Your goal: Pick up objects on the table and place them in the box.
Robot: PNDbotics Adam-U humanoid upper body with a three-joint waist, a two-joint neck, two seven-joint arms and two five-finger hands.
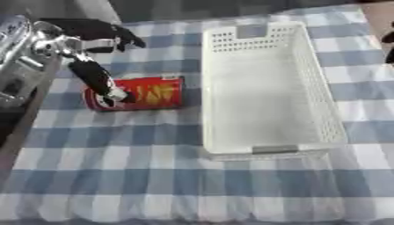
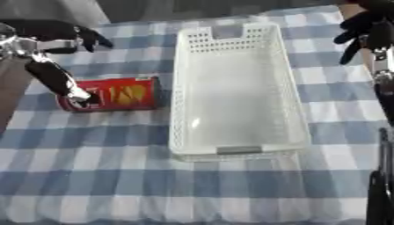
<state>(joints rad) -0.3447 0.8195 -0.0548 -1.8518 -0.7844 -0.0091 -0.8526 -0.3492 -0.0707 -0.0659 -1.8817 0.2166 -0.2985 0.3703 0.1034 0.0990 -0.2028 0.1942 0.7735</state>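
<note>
In the left eye view, a white perforated basket is seen lying lengthwise on a blue-and-white checked tablecloth, with a broad stretch of bare cloth between its near end and the near edge of the table. A red can lies on its side just beside the basket's left wall, a narrow strip of cloth showing between them. The left hand is held over the can's left end, its fingers spread rather than curled; one dark finger reaches down to the can's end, though whether it touches cannot be told. The left edge of the table is partly covered by the arm's silver joint. A picture of yellow crisps is seen on the can. In the right eye view, the right hand is shown at the upper right corner (cut off by the frame), its fingers hanging relaxed and holding nothing, well apart from the basket.
</note>
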